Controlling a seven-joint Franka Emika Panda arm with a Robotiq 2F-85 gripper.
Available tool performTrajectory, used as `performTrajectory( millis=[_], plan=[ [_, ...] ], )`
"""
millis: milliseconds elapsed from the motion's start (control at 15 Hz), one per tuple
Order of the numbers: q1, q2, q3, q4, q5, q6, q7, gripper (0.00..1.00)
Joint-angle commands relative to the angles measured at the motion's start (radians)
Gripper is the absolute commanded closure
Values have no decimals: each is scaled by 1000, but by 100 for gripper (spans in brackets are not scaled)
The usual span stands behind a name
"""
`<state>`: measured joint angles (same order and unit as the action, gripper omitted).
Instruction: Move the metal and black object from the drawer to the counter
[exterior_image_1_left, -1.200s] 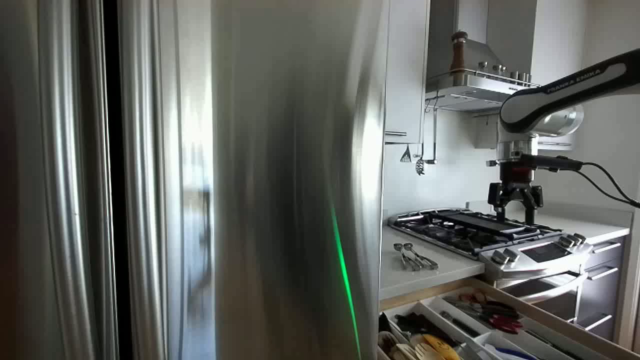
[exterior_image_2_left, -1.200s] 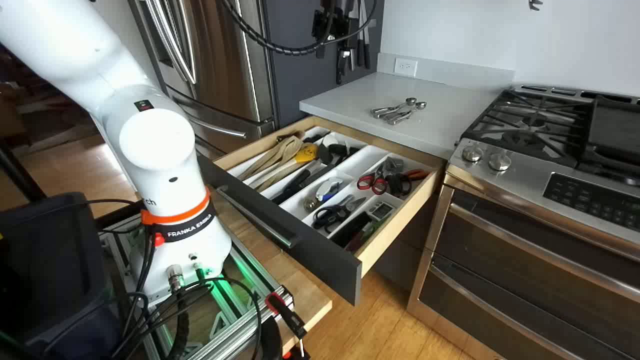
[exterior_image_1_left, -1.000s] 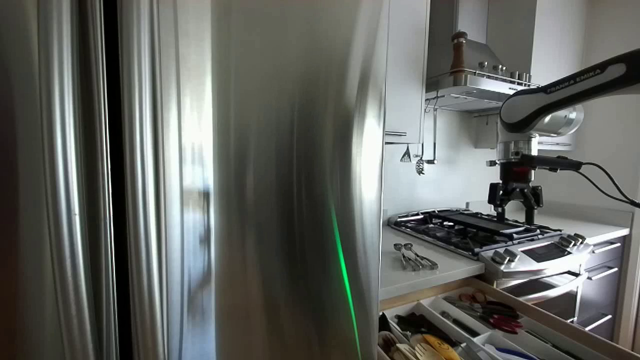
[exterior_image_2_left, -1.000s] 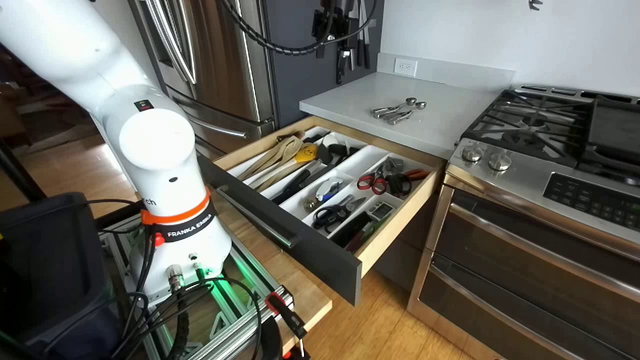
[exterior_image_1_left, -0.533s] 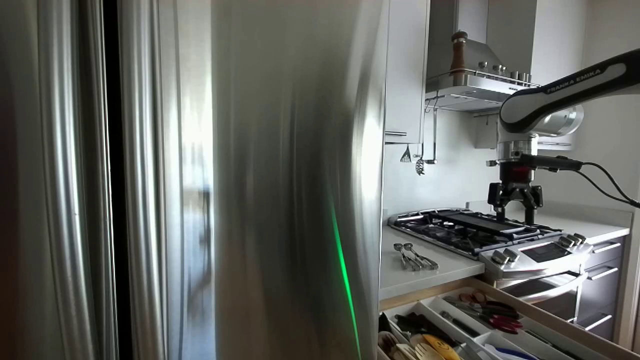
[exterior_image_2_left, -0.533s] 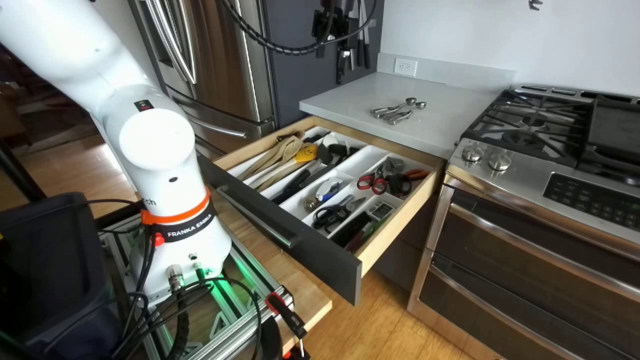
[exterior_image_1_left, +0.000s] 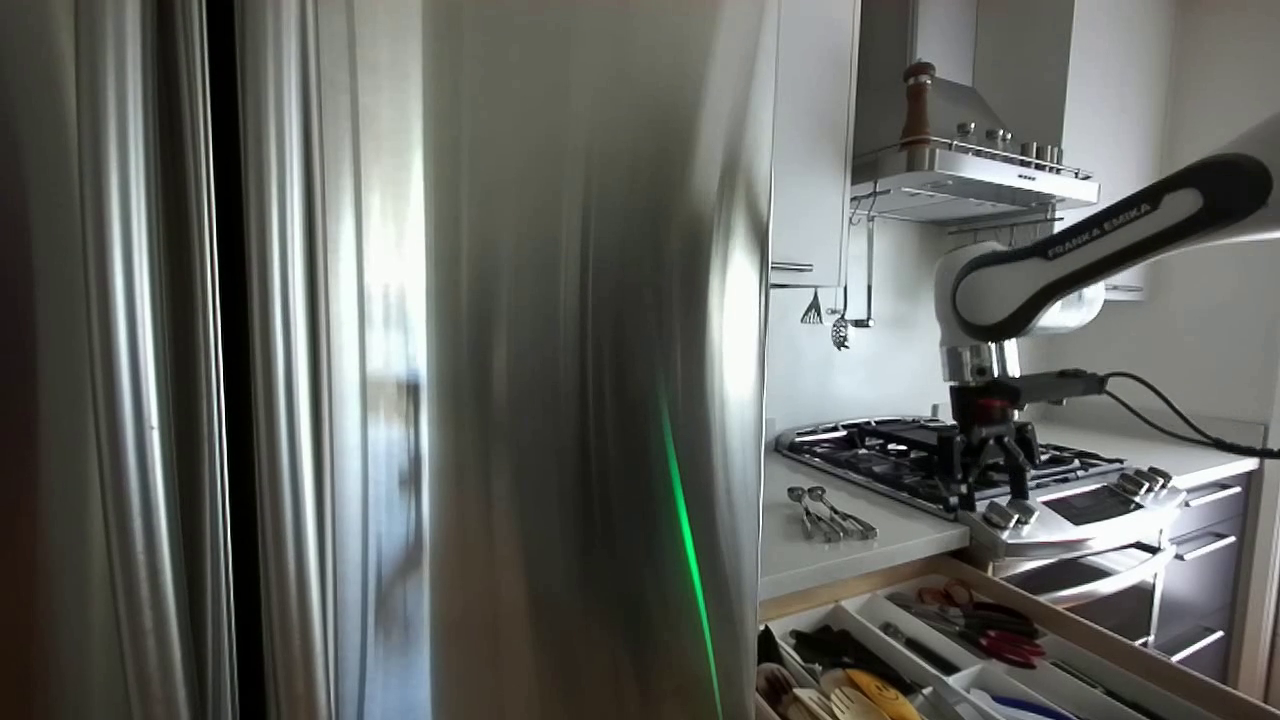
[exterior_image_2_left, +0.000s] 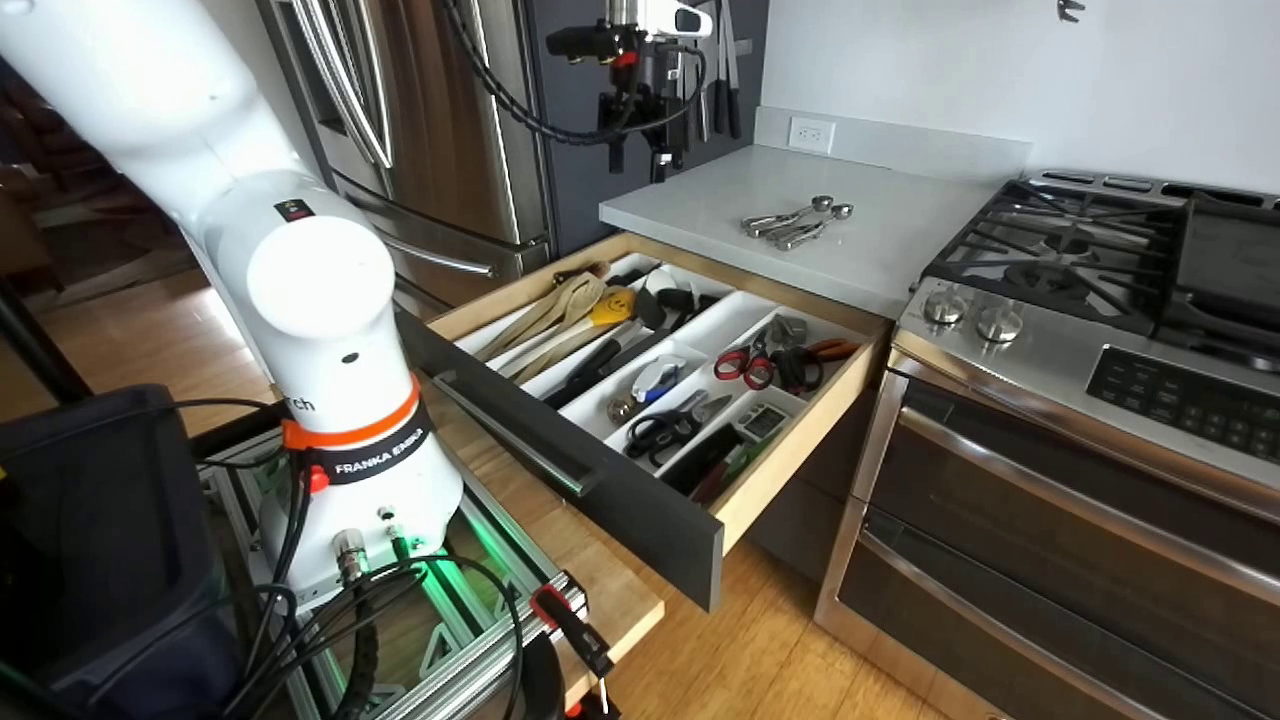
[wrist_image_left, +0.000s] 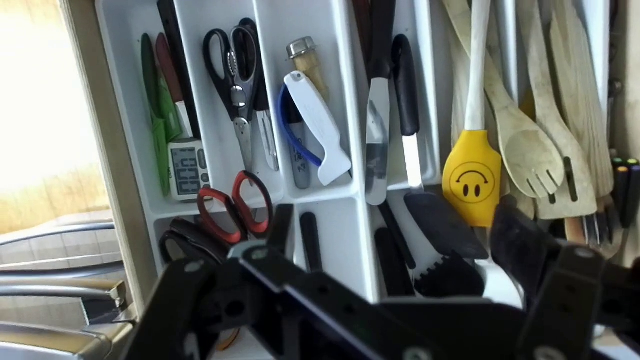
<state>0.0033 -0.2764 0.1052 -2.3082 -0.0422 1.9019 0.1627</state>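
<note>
The pulled-out drawer (exterior_image_2_left: 800, 450) holds several tools in white compartments. A slim object with a black handle (wrist_image_left: 311, 240) lies in a back compartment in the wrist view; my gripper hides its far end. It shows with a metal end in an exterior view (exterior_image_1_left: 920, 648). Other black and metal items are the scissors (wrist_image_left: 235, 90) and a black-handled spatula (wrist_image_left: 407, 100), so which one is meant cannot be told. My gripper (exterior_image_1_left: 990, 492) is open and empty, fingers down, above the drawer. It also shows in an exterior view (exterior_image_2_left: 638, 165) and the wrist view (wrist_image_left: 402, 232). The counter (exterior_image_2_left: 700, 205) adjoins the drawer.
Two metal scoops (exterior_image_2_left: 800, 220) lie on the counter, also seen in an exterior view (exterior_image_1_left: 832, 515). The stove (exterior_image_2_left: 1060, 250) stands beside the counter, the fridge (exterior_image_2_left: 450, 120) on its other side. Red-handled scissors (wrist_image_left: 235, 207) lie beside the black handle's compartment.
The gripper has moved down and nearer the drawer. It has come lower into view in both exterior views. The drawer contents and scoops have not moved.
</note>
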Motion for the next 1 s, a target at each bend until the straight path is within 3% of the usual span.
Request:
performTrajectory(
  millis=[0,200,467,533,667,933],
  plan=[
    [27,62,30,-79,-58,94,69,0],
    [38,108,39,-155,-93,195,91,0],
    [48,199,34,-248,-127,445,79,0],
    [50,161,29,-212,-100,362,74,0],
    [54,196,27,-237,-105,423,73,0],
    [55,205,27,-236,-106,429,73,0]
  ],
)
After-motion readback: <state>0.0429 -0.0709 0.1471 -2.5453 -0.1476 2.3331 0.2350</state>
